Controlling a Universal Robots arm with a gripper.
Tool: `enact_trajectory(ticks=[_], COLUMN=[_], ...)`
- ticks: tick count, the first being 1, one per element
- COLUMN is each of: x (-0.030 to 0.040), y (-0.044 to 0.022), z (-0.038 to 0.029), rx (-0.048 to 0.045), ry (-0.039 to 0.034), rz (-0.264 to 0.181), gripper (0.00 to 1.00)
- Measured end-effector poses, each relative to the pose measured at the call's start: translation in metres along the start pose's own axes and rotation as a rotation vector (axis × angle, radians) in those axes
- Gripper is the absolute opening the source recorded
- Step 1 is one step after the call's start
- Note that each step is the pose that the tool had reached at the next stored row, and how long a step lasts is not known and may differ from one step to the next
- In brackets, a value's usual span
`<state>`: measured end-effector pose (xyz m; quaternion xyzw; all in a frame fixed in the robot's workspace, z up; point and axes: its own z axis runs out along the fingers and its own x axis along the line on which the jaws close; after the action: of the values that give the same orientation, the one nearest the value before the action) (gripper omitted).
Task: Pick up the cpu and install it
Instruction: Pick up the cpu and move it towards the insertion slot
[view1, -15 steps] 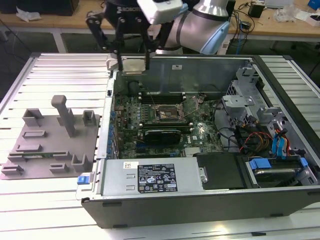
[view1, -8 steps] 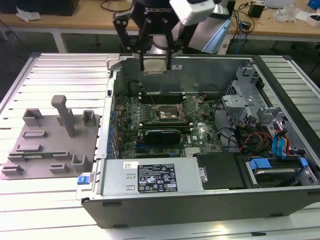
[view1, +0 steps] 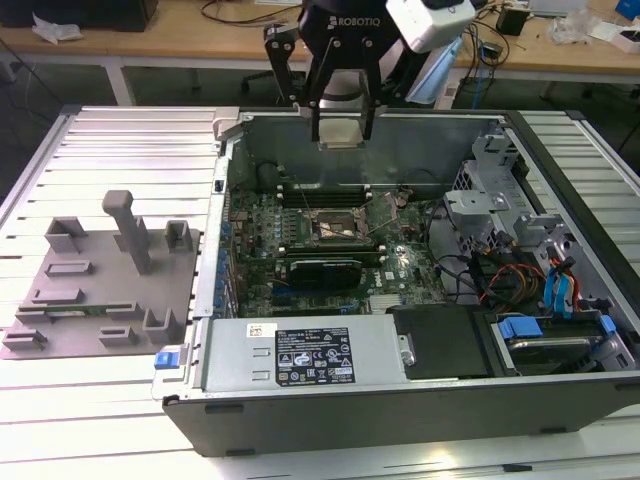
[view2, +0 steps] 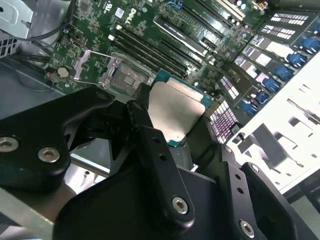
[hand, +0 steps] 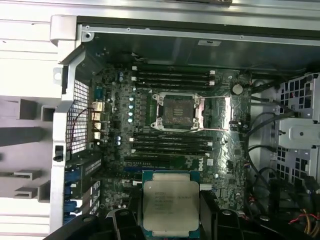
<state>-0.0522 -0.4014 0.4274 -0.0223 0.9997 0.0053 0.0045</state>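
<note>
My gripper (view1: 341, 132) hangs above the motherboard in the open computer case (view1: 400, 400), shut on the cpu (view1: 341, 131), a small flat square chip with a pale silver top. In both wrist views the cpu (hand: 170, 207) (view2: 175, 112) sits clamped between the black fingers (view2: 150, 137). Below on the green motherboard (view1: 400, 265) lies the open cpu socket (view1: 335, 228) (hand: 177, 111) (view2: 127, 80), its metal frame lifted and its lever swung out. The chip is held well above the socket, apart from it.
A grey fixture plate with upright posts (view1: 100, 285) lies to the exterior view's left of the case. A long black expansion card (view1: 322, 270) stands in front of the socket. Memory slots (hand: 172, 77) flank the socket. Drive bays and cables (view1: 530, 280) fill the case's right side.
</note>
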Motion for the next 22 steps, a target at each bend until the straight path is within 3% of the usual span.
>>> enact_trajectory(ticks=[3, 5, 9, 17, 22], x=[-0.0003, -0.0012, -0.0020, -0.0071, -0.0086], y=[0.0001, 0.0010, 0.0038, 0.0145, 0.0166], z=[0.0011, 0.0072, 0.0134, 0.0329, 0.0427], rx=[-0.0001, 0.0003, 0.0001, 0.0009, 0.0013], ry=[-0.0001, 0.0001, 0.0000, 0.0001, 0.0001], rz=[0.000, 0.000, 0.000, 0.000, 0.000], gripper=[0.55, 0.55, 0.55, 0.55, 0.55])
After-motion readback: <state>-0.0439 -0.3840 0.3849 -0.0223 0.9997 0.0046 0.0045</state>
